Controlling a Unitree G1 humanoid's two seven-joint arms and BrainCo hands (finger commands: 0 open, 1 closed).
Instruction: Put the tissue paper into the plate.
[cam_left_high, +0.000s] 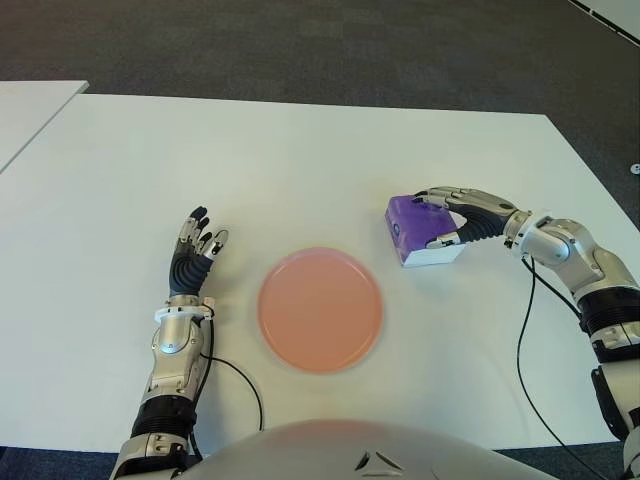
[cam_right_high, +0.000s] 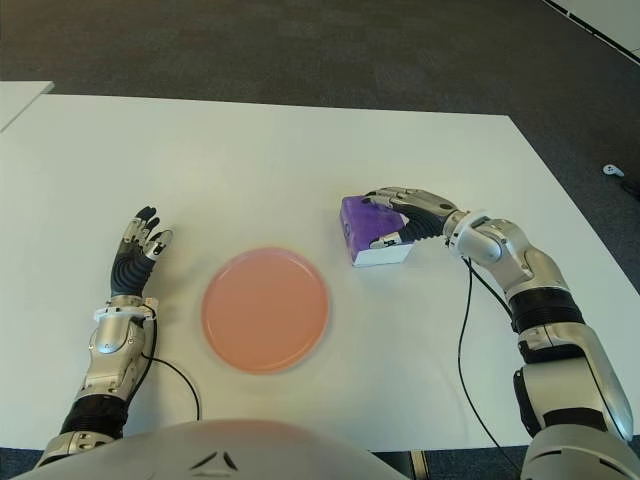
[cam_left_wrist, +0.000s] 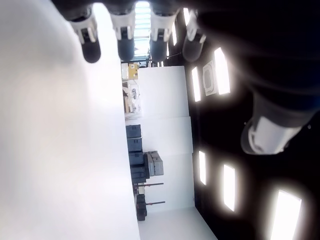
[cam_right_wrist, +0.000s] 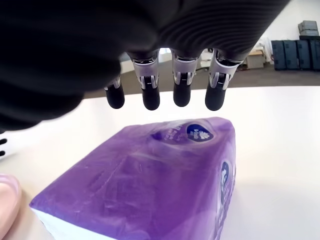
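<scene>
Left eye view: a white table (cam_left_high: 300, 160) carries 2 items of interest. A pink plate (cam_left_high: 320, 309) lies near the front edge, bare inside. A purple tissue pack (cam_left_high: 420, 230) lies flat on the table at about 2 o'clock from the plate, close to its rim but not touching it. The right hand (cam_left_high: 462, 215) reaches in from 3 o'clock and arches over the pack, with the 4 fingers (cam_right_wrist: 182, 92) along its far side and the thumb toward the near side, presumably to pinch it across its narrow width. Right wrist view: the 4 fingertips hang just above the top of the pack with a visible gap, so the hand is spread and holds nothing; the grasp is judged not yet closed. The left hand (cam_left_high: 196, 248) shows at 9 o'clock from the plate, fingers extended and empty, well clear of the path to the plate. The pack probably deforms under pressure, so a broad grip suits it.
</scene>
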